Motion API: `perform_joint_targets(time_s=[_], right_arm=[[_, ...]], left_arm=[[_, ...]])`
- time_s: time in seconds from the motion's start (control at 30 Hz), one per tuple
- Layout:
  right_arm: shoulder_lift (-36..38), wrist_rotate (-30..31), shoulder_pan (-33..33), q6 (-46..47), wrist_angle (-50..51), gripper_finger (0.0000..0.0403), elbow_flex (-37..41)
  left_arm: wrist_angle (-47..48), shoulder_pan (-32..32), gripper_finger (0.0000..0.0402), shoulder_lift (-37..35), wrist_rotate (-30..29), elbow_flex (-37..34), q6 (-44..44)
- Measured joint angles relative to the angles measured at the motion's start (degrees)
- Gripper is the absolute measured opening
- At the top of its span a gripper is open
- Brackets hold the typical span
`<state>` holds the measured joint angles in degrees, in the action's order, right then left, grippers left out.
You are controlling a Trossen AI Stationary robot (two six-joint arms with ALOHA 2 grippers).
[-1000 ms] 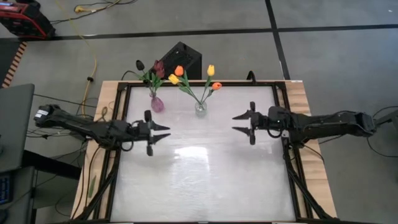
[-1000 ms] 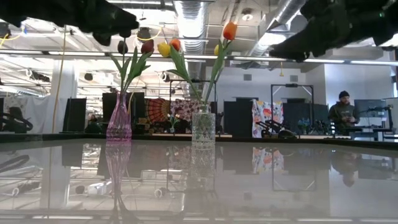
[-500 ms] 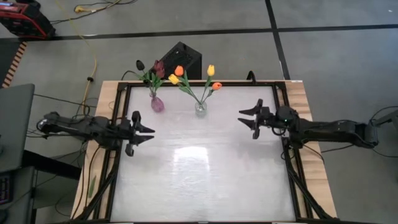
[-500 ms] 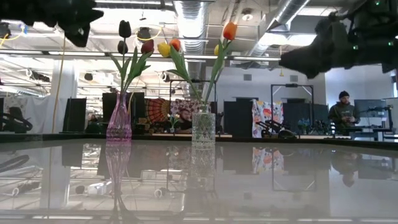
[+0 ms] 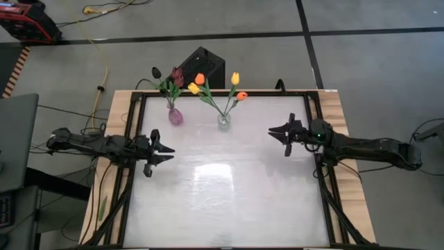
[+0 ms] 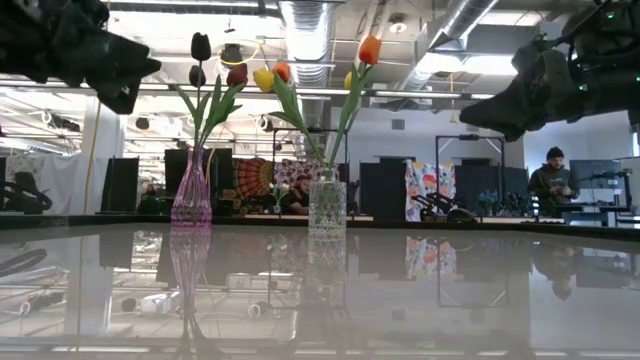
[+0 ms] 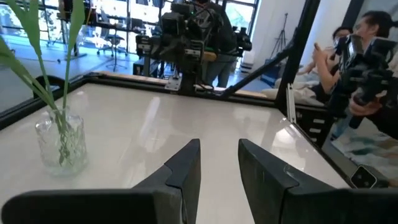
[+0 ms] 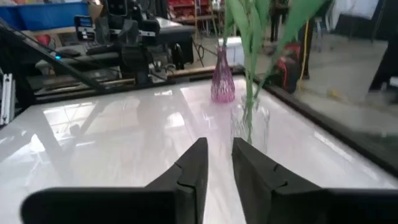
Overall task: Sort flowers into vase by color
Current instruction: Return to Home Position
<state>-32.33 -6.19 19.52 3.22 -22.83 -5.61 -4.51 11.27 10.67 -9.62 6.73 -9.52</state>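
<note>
Flowers [image 5: 200,78] all stand in vases at the worktop's [image 5: 229,194] far edge, seen from above. The dark heads are in the pink vase [image 5: 175,116], the orange and yellow ones in the clear vase [image 5: 223,121] just beside it, so the colour split looks finished. The left claw [image 5: 168,153] and right claw [image 5: 276,134] hang toward opposite sides, well apart from the stems, probably to avoid knocking them.

From table height, both vases stand upright and no stem lies on the worktop.

The left wrist view shows that claw's fingers [image 7: 186,165] parted only narrowly, holding nothing, with the clear vase off to one side.

The right wrist view shows the same narrow, empty gap, with both vases ahead.
</note>
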Motion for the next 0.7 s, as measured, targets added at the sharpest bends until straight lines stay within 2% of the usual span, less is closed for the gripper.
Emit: perform_joint_targets(time_s=[0.27, 0.53, 0.7], right_arm=[[5.7, 0.0, 0.5, 6.7, 12.5, 0.0065, 0.0], [5.8, 0.0, -2.9, 10.9, 13.9, 0.0050, 1.3], [7.5, 2.0, -4.6, 11.4, 18.9, 0.0041, 1.3]], left_arm=[[-1.8, 0.0, 0.0096, -1.9, -0.2, -4.8, 0.7], [-2.6, 0.0, 0.0096, -1.7, 0.0, -6.1, 1.9], [-2.0, 0.0, 0.0096, -1.7, 0.2, -6.1, 1.3]])
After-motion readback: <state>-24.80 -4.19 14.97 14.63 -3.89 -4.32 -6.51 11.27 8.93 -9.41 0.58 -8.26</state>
